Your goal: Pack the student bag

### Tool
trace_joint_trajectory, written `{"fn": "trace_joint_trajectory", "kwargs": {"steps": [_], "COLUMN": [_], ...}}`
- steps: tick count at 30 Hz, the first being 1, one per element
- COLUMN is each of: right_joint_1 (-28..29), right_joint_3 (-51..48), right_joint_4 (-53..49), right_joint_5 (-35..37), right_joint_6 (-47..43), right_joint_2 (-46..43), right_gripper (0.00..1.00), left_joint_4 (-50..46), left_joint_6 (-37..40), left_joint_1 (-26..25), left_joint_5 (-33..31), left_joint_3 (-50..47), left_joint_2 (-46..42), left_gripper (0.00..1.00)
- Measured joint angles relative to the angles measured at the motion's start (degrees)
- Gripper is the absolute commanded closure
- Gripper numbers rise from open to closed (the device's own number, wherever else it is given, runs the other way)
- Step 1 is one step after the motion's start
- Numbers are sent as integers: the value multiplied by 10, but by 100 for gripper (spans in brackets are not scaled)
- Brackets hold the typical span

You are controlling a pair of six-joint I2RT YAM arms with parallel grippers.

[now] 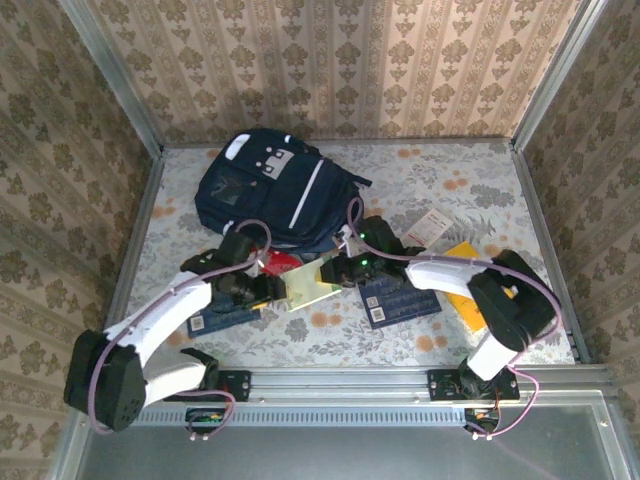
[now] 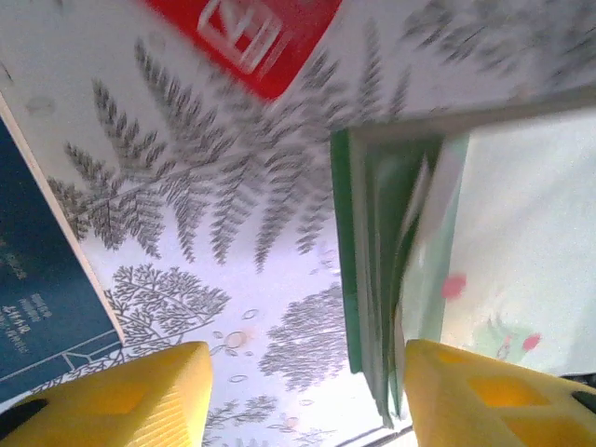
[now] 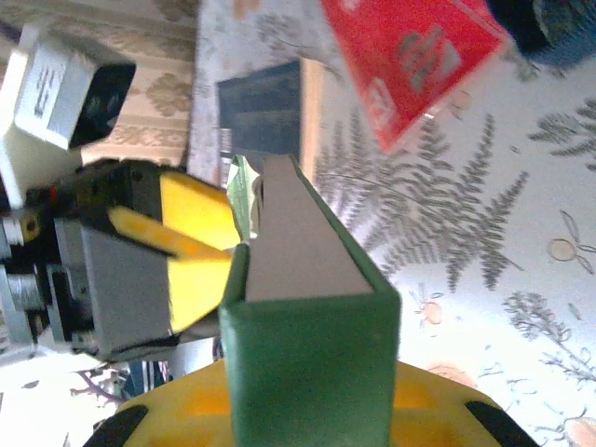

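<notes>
Overhead, the navy bag [image 1: 265, 190] lies flat at the back of the table [image 1: 480, 180], left of centre, its white-striped front facing up. Both arms reach to the middle of the table, just in front of it. The left claw [image 1: 260, 293] and the right claw [image 1: 328, 273] meet at a pale book [image 1: 306, 290] with a green edge, one at each side. A red pack [image 1: 281, 262] lies between the book and the bag. A navy booklet [image 1: 225, 316] lies under the left arm and another under the right. A yellow pad [image 1: 462, 262] and a white card [image 1: 432, 225] sit off to the right.

From the left wrist, the left claw [image 2: 307, 400] stands wide open — its yellow fingers [image 2: 140, 396] are apart with patterned cloth between them. The book's green edge [image 2: 368, 279] is just inside the right-hand finger. The red pack [image 2: 251, 37] shows at the top and the booklet [image 2: 37, 289] at the left.

From the right wrist, the right claw [image 3: 312, 402] clamps the book [image 3: 312, 345] at its green end, with yellow showing on either side. The left claw [image 3: 186, 251] sits at the far end of the book, its fingers spread beside the book's edge. Beyond it lie the red pack [image 3: 400, 56] and the booklet [image 3: 263, 107].
</notes>
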Motion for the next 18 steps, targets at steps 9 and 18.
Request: {"fn": "trace_joint_trajectory", "kwargs": {"steps": [9, 18], "right_joint_1": [-2, -1], "right_joint_3": [25, 72], "right_joint_4": [-118, -241], "right_joint_5": [-10, -17], "right_joint_6": [-133, -363], "right_joint_2": [-99, -179], "right_gripper": [100, 100], "left_joint_4": [-64, -77], "left_joint_6": [124, 254], "left_joint_1": [15, -66], "left_joint_5": [56, 101], "left_joint_3": [157, 273], "left_joint_2": [-4, 13], "left_gripper": [31, 38]}}
